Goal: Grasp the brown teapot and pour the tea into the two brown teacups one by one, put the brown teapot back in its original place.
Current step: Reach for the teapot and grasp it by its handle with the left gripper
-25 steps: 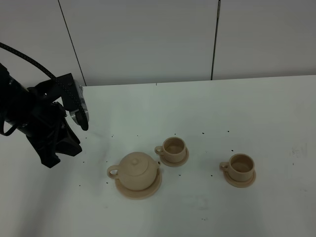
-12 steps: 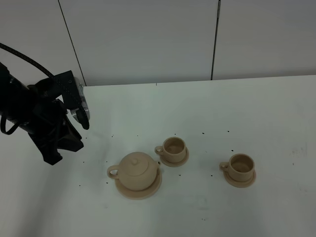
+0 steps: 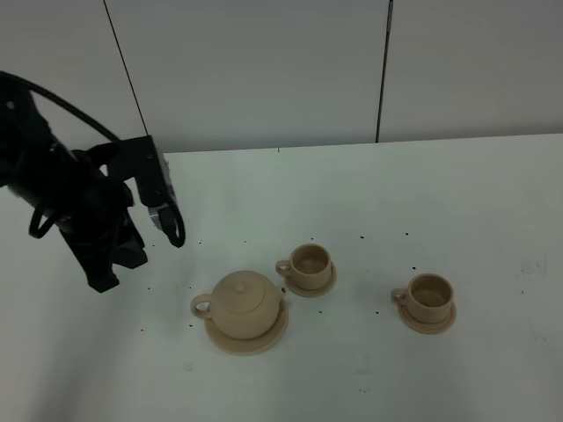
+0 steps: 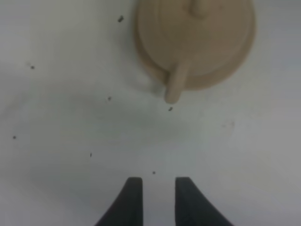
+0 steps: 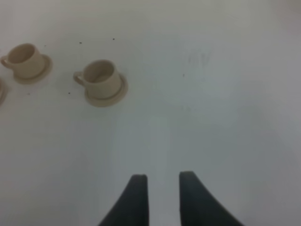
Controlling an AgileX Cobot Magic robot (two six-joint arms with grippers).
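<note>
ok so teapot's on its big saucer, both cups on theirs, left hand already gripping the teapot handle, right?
No: the left hand grips nothing. The left wrist view shows it open and short of the teapot, with table showing between them. The rest holds.

white table (image 3: 457,202) dotted with dark specks (image 3: 361,237), pale panelled wall (image 3: 255,70) with dark seams (image 3: 383,70) behind

Teapot (image 3: 241,301) on wide saucer (image 3: 252,348), left of middle teacup (image 3: 310,264) and right teacup (image 3: 430,297)

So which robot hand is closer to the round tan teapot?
Left. The left gripper hovers off the handle side of the round tan teapot; the right gripper is farther, beyond both small tan teacups.
</note>
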